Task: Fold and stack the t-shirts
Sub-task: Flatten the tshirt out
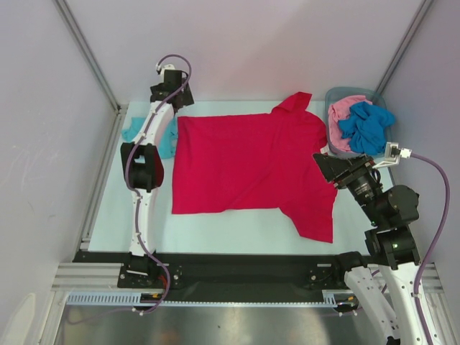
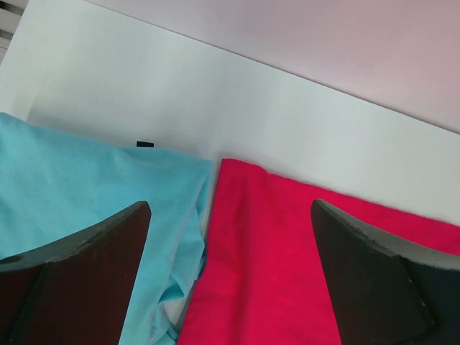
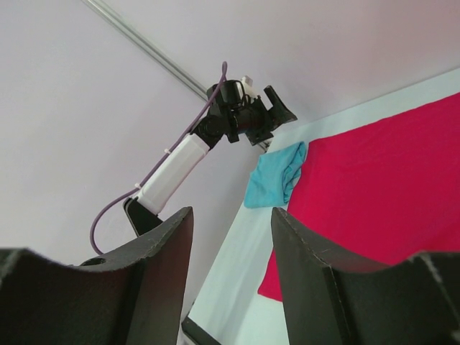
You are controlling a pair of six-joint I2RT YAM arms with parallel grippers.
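A bright red t-shirt (image 1: 244, 162) lies spread flat in the middle of the table, with one sleeve toward the back and one toward the front right. A light teal t-shirt (image 1: 167, 142) lies folded beside its left edge, partly under my left arm. My left gripper (image 1: 171, 97) is open and empty above the far left corner of the red shirt (image 2: 287, 259), next to the teal shirt (image 2: 86, 187). My right gripper (image 1: 327, 167) is open and empty at the red shirt's right edge. It is raised and faces left toward the teal shirt (image 3: 273, 176) and the red shirt (image 3: 381, 194).
A grey plastic bin (image 1: 332, 97) stands at the back right. It holds a pink shirt (image 1: 345, 111) and a deeper blue shirt (image 1: 368, 126). Walls and metal frame rails close in the left, back and right sides. A black rail (image 1: 237, 269) runs along the table's near edge.
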